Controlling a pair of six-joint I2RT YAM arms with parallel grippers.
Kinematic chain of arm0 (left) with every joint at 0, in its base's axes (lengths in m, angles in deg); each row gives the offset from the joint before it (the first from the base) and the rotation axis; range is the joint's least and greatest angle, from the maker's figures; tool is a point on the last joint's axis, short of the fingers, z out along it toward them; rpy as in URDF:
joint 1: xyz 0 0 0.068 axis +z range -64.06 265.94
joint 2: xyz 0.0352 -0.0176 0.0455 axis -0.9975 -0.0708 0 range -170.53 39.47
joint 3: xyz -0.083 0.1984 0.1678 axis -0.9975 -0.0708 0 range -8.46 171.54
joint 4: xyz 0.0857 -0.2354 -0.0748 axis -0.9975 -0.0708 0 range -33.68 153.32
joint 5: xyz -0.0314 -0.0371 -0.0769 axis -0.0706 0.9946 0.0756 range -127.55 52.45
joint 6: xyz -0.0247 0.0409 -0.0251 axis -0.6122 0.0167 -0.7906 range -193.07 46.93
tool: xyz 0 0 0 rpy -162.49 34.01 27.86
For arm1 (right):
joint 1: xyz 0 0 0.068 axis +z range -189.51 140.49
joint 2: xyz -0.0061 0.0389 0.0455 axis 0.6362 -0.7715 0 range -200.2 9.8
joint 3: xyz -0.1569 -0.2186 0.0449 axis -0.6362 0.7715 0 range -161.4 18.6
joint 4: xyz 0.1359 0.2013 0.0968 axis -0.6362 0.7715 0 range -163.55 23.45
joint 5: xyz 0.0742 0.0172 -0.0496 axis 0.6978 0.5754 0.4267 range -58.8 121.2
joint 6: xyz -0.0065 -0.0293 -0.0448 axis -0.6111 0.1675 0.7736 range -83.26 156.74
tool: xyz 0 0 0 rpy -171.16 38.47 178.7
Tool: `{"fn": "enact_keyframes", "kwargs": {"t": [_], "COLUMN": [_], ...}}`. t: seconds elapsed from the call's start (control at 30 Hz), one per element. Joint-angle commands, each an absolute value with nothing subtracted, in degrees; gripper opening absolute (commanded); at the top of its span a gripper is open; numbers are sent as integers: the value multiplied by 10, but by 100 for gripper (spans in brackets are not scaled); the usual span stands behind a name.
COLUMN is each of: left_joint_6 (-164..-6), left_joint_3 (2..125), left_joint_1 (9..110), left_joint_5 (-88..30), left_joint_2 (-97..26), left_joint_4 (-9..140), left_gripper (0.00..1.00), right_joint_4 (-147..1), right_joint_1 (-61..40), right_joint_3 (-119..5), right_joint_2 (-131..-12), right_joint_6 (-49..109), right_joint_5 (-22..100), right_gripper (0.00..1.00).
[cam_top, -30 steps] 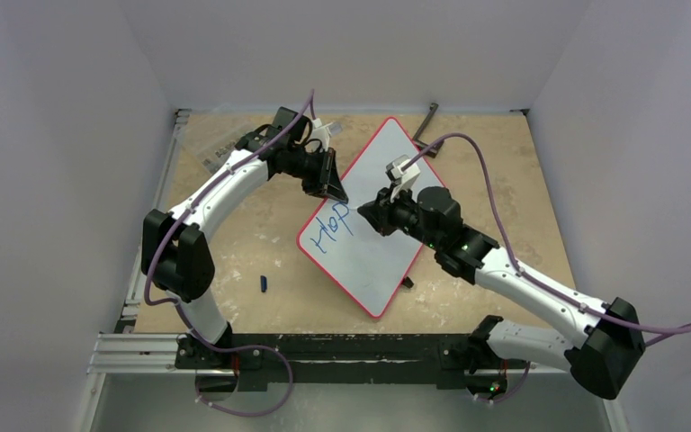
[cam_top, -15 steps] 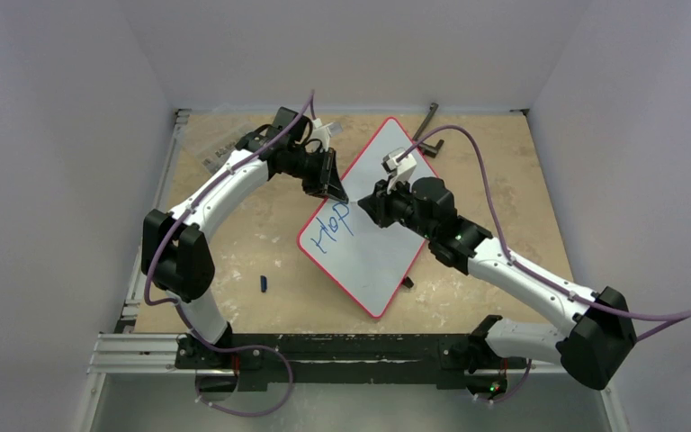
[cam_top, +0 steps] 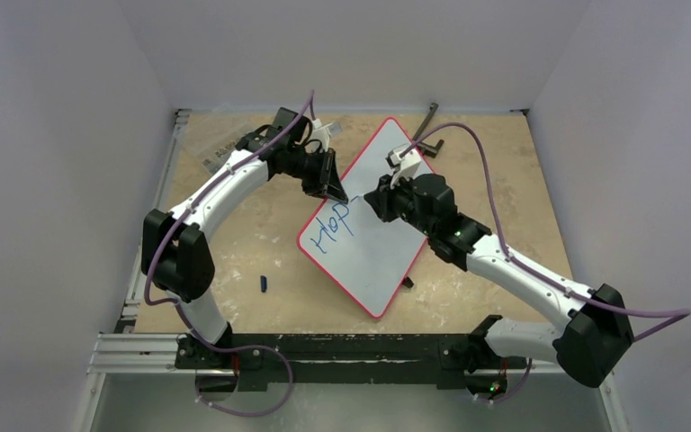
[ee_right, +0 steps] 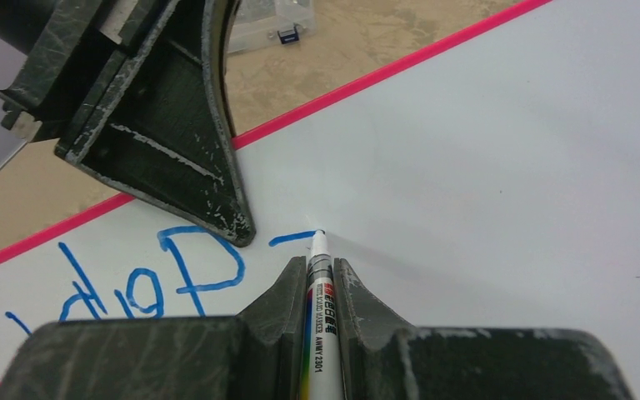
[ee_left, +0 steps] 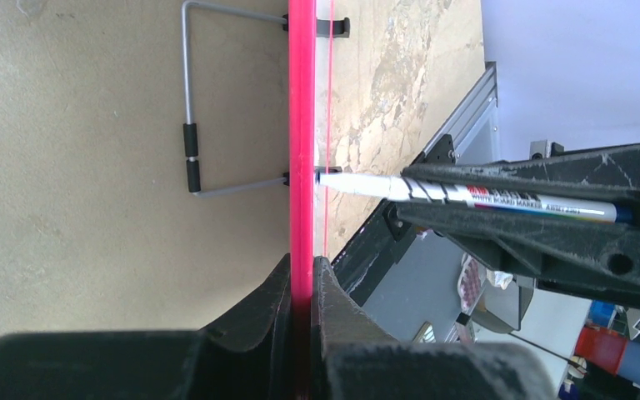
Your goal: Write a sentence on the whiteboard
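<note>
The whiteboard is held slanted above the table, white with a red rim. My left gripper is shut on its upper left rim. My right gripper is shut on a white whiteboard marker, whose tip touches the board. Blue lettering reads "Hop", with a short fresh stroke at the marker tip. In the left wrist view the marker meets the board edge-on.
A blue marker cap lies on the table left of the board. A clear plastic packet sits at the far left back. A black tool lies at the back. A black clip sticks out at the board's right edge.
My right gripper has moved with the marker up and to the right along the board, drawing a short new stroke after "Hop". The left gripper has held still on the rim.
</note>
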State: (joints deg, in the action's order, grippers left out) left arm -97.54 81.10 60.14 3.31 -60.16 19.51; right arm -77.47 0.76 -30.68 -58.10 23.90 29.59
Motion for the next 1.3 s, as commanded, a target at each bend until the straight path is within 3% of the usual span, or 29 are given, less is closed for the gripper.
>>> {"fn": "enact_keyframes", "kwargs": {"t": [0.0,0.57,1.27], "left_joint_6": [-970,-970,-969], "left_joint_3": [819,819,821], "left_joint_1": [600,598,598], "left_joint_5": [27,27,23], "left_joint_2": [-563,-565,-564], "left_joint_4": [219,220,217], "left_gripper": [0,0,0], "right_joint_4": [-777,-782,-797], "right_joint_1": [-2,-8,-8], "right_joint_3": [-329,-363,-290], "right_joint_2": [-594,-615,-581], "right_joint_6": [247,260,252], "right_joint_5": [279,338,400], "right_gripper": [0,0,0]}}
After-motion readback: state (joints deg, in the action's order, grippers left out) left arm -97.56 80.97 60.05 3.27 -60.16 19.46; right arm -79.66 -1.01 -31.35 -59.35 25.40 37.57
